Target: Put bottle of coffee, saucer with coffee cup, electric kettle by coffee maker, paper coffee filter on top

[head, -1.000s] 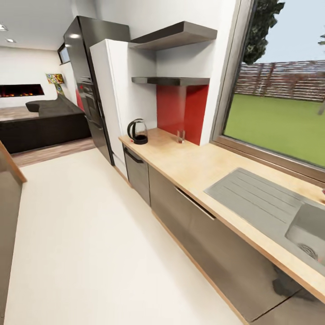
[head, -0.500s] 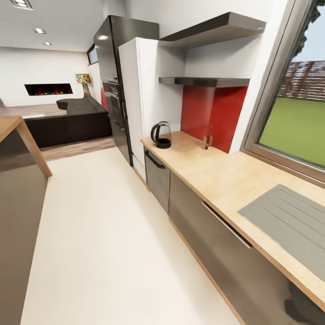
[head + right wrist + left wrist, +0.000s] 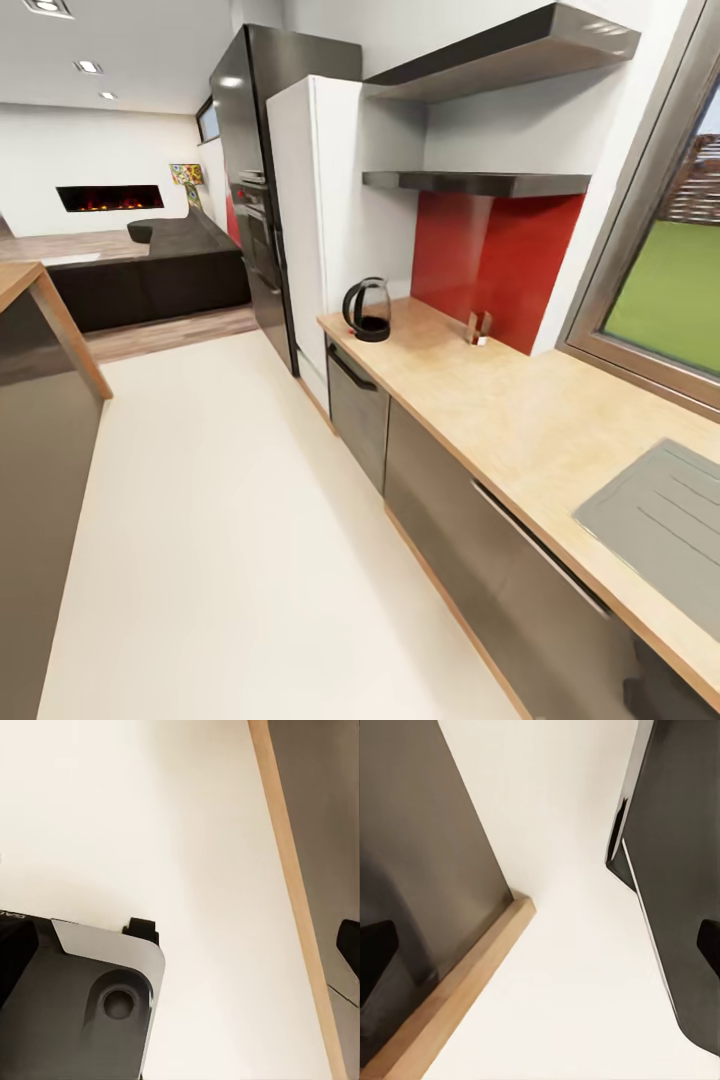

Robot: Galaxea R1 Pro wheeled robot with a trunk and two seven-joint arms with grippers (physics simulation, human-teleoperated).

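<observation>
The electric kettle point(image 3: 368, 310), dark glass with a black handle and base, stands at the far end of the light wood kitchen countertop point(image 3: 490, 410), beside the white fridge. The grey sink's drainboard point(image 3: 655, 520) is inset in the worktop at the near right. Two dark wall shelves point(image 3: 480, 183) hang above the red backsplash; I see them from below, so their tops are hidden. The coffee maker, bottle of coffee, saucer and coffee cup are out of view. My left gripper point(image 3: 540, 949) and right gripper point(image 3: 180, 945) both hang open over the pale floor, holding nothing.
A small upright object point(image 3: 478, 328) stands against the red backsplash. Grey cabinets point(image 3: 440, 500) run under the worktop. A wood-topped island point(image 3: 40, 400) closes the left side, with pale floor point(image 3: 230, 520) between. The black oven tower point(image 3: 250, 190) and a dark sofa point(image 3: 150, 265) lie beyond.
The whole head view has shifted: the camera moved along the counter, so the kettle looks closer and most of the sink has slid out at the right. Nothing on the counter moved.
</observation>
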